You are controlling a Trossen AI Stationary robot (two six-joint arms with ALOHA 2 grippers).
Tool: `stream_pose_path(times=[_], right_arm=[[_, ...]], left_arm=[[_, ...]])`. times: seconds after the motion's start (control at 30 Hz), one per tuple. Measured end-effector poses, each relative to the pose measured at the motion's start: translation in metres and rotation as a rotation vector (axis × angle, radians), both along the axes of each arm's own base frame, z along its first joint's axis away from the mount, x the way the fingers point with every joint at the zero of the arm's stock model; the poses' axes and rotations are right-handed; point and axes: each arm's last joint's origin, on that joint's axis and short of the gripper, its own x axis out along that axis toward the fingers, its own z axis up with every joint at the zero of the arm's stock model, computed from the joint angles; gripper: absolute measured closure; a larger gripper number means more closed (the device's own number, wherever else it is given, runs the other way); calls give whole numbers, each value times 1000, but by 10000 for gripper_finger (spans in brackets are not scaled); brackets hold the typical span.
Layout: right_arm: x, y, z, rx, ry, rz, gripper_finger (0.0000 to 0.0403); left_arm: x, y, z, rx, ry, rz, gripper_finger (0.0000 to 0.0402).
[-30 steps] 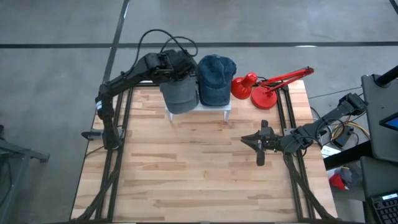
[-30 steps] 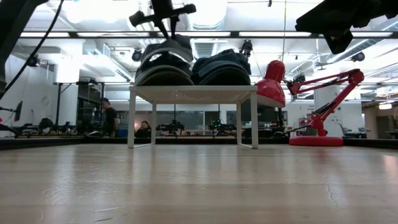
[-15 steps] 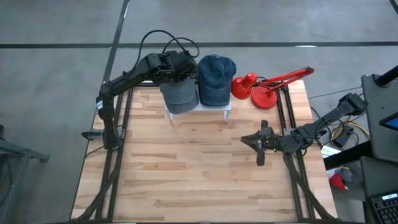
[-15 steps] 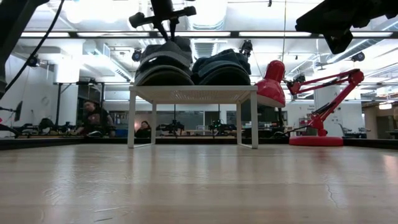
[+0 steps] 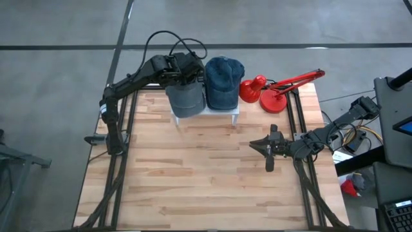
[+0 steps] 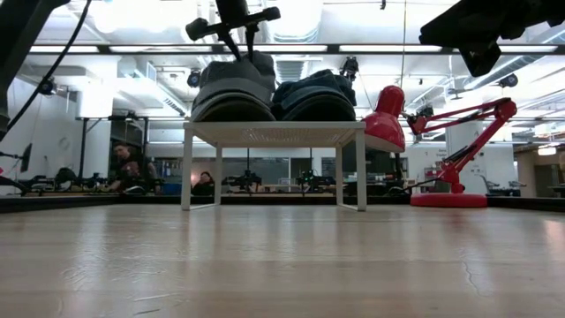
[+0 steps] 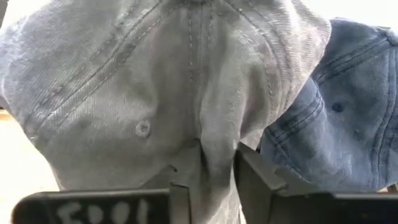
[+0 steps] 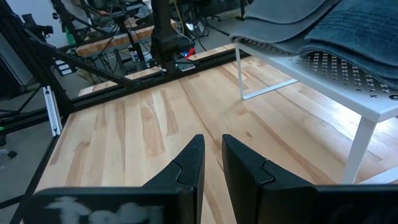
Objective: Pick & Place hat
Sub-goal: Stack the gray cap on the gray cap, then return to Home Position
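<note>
A grey cap (image 5: 185, 96) (image 6: 234, 93) sits on the left half of a white rack (image 5: 219, 113) (image 6: 274, 134), its brim pointing toward the table's near edge. A blue cap (image 5: 223, 80) (image 6: 318, 95) (image 7: 336, 124) lies beside it on the rack's right half. My left gripper (image 5: 187, 69) (image 6: 240, 42) (image 7: 217, 171) is over the grey cap's crown, its fingers slightly apart. My right gripper (image 5: 257, 146) (image 8: 211, 155) waits above the table's right side, slightly open and holding nothing. My left gripper is opening around a raised fold of the grey cap's crown (image 7: 217, 143) between its two fingers. It comes from above, pointing down, with the arm reaching in from the table's far left. The crown is drawn up into a peak (image 6: 260, 60), while the cap's underside rests on the rack.
A red desk lamp (image 5: 277, 90) (image 6: 441, 132) stands at the far right corner, its shade close to the blue cap. Bare wooden table (image 5: 206, 174) lies in front of the rack. Beyond the table, people sit in the room (image 6: 128, 168).
My left gripper has opened a little at the grey cap's crown, while the cap's brim stays on the rack. The right arm has kept still.
</note>
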Motion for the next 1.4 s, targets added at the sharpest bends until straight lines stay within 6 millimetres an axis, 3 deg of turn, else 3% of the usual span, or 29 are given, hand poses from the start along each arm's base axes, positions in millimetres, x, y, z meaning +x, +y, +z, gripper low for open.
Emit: stream_pose_path(times=[0.3, 0.7, 0.97, 1.4], right_arm=[[0, 0, 0, 0, 0, 0, 351], [0, 0, 0, 0, 0, 0, 351], [0, 0, 0, 0, 0, 0, 351], [0, 0, 0, 0, 0, 0, 351]], left_arm=[[-3, -1, 8, 10, -45, 27, 260], [-14, -11, 41, 39, -172, -11, 260], [-6, -3, 53, 238, -170, -28, 261], [6, 13, 5, 193, 36, 40, 262]])
